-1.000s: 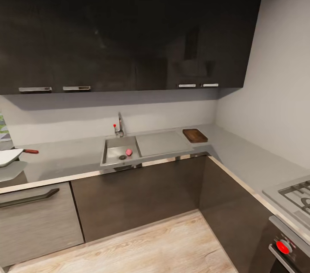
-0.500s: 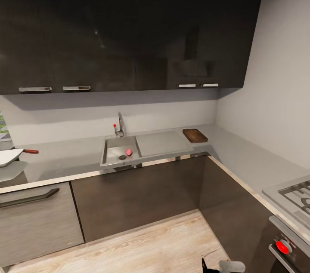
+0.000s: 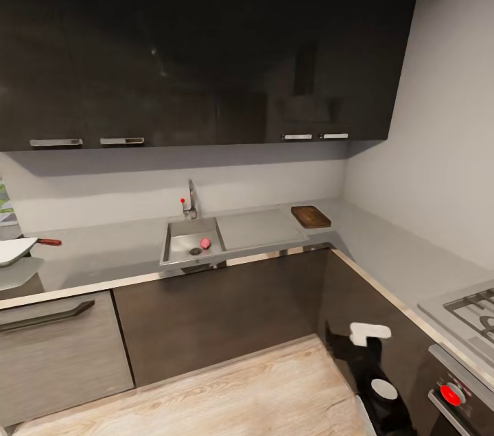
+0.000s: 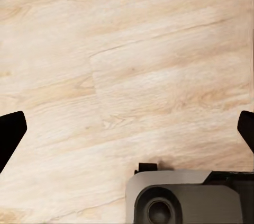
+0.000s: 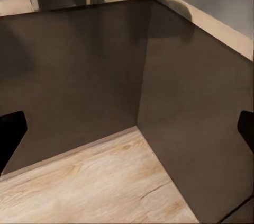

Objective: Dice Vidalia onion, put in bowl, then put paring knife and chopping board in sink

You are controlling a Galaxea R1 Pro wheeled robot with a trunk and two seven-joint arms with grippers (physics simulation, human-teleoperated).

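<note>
Glossy dark-grey upper cabinets (image 3: 206, 44) with steel bar handles run along the back wall of this kitchen, over a pale backsplash and a long grey countertop (image 3: 103, 254) that turns a corner to the right.

Set into that countertop is the sink (image 3: 180, 233), and the Vidalia onion (image 3: 205, 243), a small pinkish lump, lies on the basin floor just beside the round drain. An angular faucet (image 3: 191, 199) with a small red knob (image 3: 182, 201) stands behind the basin, and a flat drainboard (image 3: 257, 228) stretches off to the right. Beyond the drainboard's far corner, near the back wall, the chopping board (image 3: 311, 216) lies flat on the counter. Well apart from it, at the far left edge of the head view, sits the white bowl (image 3: 14, 249), and the red handle of the paring knife (image 3: 49, 242) pokes out just behind its rim; the blade is hidden.

Down at the lower right, the right gripper (image 5: 127, 131) is raised in front of the dark corner cabinets (image 5: 95, 75), its fingers spread wide and holding nothing. The left gripper (image 4: 127, 131) hangs over the pale wood floor (image 4: 132, 65), likewise wide open and empty, with a grey part of the robot's base (image 4: 185, 200) below it. A stove (image 3: 473, 326) with a glowing red knob sits at the right edge.
</note>
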